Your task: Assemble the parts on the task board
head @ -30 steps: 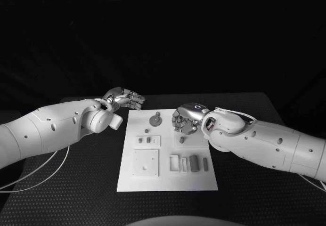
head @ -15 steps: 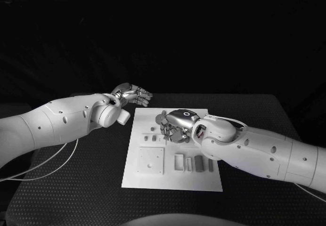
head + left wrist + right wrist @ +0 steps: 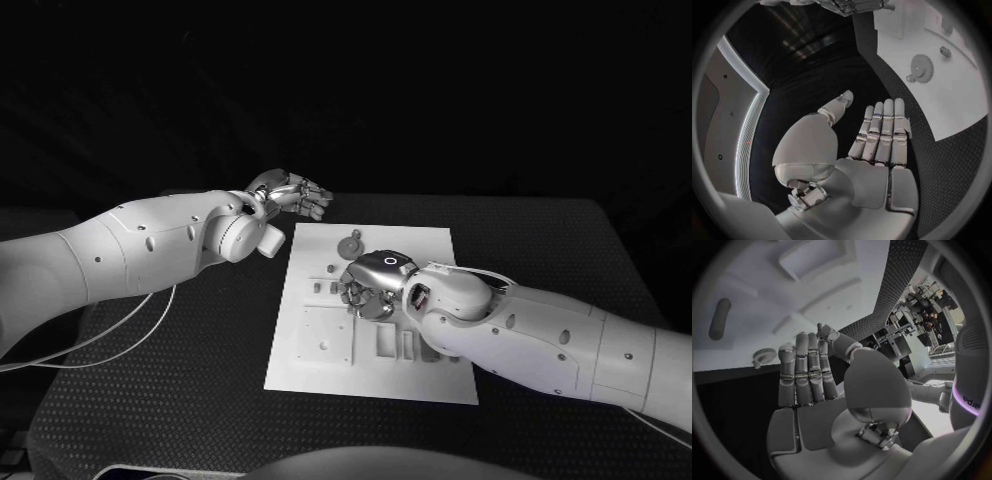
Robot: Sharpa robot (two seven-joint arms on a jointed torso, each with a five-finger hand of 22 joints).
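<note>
At frame centre, the right hand [image 3: 374,287] hovered over the task board [image 3: 433,250], fingers curled, likely holding a part. Left hand [image 3: 293,192] flat and empty, upper left. Gear [image 3: 351,244] seemingly seated; most parts looked unassembled.

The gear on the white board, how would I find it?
Start at the task board, the white plate mid-table. Go to its far end, just beyond the right hand. The gear is the round toothed disc there, unlike the straight little blocks nearer the robot.
</note>
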